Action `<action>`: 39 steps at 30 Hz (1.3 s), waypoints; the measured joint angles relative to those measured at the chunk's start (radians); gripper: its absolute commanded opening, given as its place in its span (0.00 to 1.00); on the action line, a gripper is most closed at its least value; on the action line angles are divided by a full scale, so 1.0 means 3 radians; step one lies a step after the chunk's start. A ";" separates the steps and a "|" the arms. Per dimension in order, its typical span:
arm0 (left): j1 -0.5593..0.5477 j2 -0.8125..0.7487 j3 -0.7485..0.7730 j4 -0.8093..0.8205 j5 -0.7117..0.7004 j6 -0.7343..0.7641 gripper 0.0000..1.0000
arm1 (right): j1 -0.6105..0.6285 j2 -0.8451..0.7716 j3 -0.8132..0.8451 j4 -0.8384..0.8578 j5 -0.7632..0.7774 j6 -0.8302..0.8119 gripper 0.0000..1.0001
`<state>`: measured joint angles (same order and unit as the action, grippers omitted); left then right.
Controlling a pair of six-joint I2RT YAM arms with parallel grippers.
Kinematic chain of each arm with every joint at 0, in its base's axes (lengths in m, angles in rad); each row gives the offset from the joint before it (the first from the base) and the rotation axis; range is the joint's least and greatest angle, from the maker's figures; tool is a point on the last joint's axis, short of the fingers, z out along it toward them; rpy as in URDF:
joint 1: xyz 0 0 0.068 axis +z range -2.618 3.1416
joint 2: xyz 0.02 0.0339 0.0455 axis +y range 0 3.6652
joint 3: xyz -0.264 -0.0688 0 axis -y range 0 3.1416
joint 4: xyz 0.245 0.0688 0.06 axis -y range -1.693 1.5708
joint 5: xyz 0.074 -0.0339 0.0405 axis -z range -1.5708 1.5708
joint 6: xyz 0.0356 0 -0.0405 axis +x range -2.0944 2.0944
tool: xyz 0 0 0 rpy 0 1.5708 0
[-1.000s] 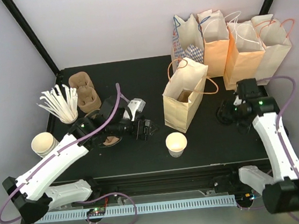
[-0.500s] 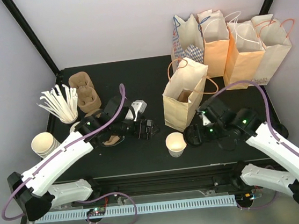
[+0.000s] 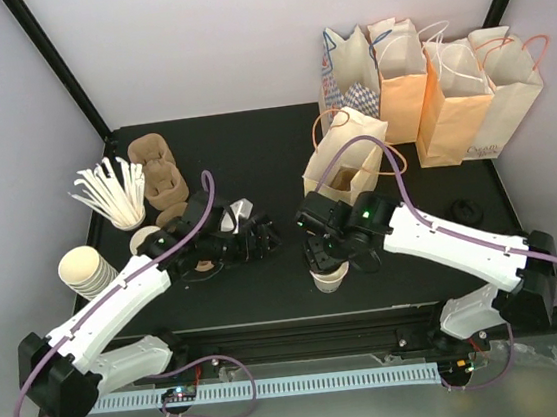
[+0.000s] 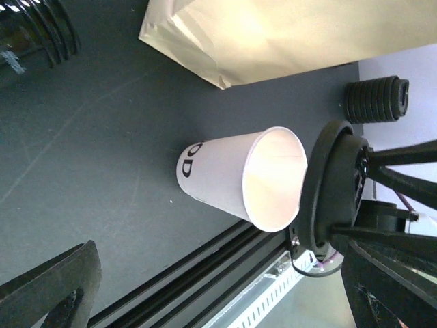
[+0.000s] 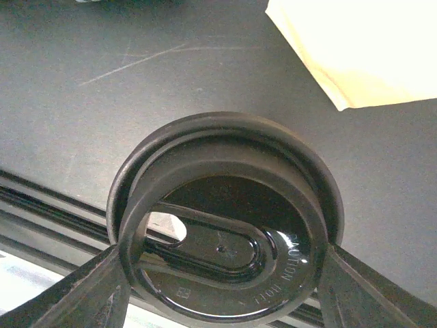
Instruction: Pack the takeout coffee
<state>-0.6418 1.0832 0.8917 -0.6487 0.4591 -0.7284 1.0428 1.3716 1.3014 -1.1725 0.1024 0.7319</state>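
Note:
The takeout coffee cup (image 4: pixel 239 174), white with black letters, stands open-topped near the table's front edge, partly hidden under my right gripper (image 3: pixel 326 253) in the top view. That gripper (image 5: pixel 225 273) is shut on the round black lid (image 5: pixel 225 225) by its rim, holding it level over the cup's mouth; the lid (image 4: pixel 334 191) is still some way above the cup's rim. My left gripper (image 3: pixel 260 239) is a short way to the cup's left, well above the table. Its jaws (image 4: pixel 218 263) are open wide and empty.
An open brown paper bag (image 3: pixel 345 176) stands just behind the cup. More bags (image 3: pixel 445 79) line the back right. A stack of black lids (image 3: pixel 463 211) lies right. Straws (image 3: pixel 111 192), pulp carriers (image 3: pixel 158 169) and cream cups (image 3: pixel 84 269) sit left.
My right arm swung in from the lid stack on the right, carrying the lid, and now holds it over the cup. My left gripper stayed open and shifted slightly.

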 measured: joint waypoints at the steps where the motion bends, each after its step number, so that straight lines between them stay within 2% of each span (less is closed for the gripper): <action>1: 0.0005 -0.0008 -0.0043 0.0047 0.0046 -0.0034 0.99 | 0.0000 0.0041 0.0025 -0.0029 0.0037 -0.0020 0.66; 9: 0.0004 0.0039 -0.0177 0.0361 0.0290 -0.0168 0.99 | -0.0006 0.0259 0.0070 -0.0210 0.0118 -0.0209 0.69; 19: 0.0004 0.0237 -0.0443 0.0844 0.0584 -0.0398 0.91 | -0.0149 0.0348 -0.0058 -0.0168 -0.0061 -0.0347 0.70; 29: 0.0004 0.0429 -0.0674 0.1297 0.0835 -0.0652 0.80 | -0.0170 0.0460 -0.0058 -0.0069 -0.0140 -0.0434 0.71; 39: 0.0004 0.0581 -0.0744 0.1494 0.0988 -0.0754 0.79 | -0.0174 0.0465 -0.0032 -0.0135 -0.0132 -0.0462 0.72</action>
<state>-0.6407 1.2575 0.6685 -0.2005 0.7555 -0.9546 0.9905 1.5112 1.2919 -1.2129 0.0628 0.5934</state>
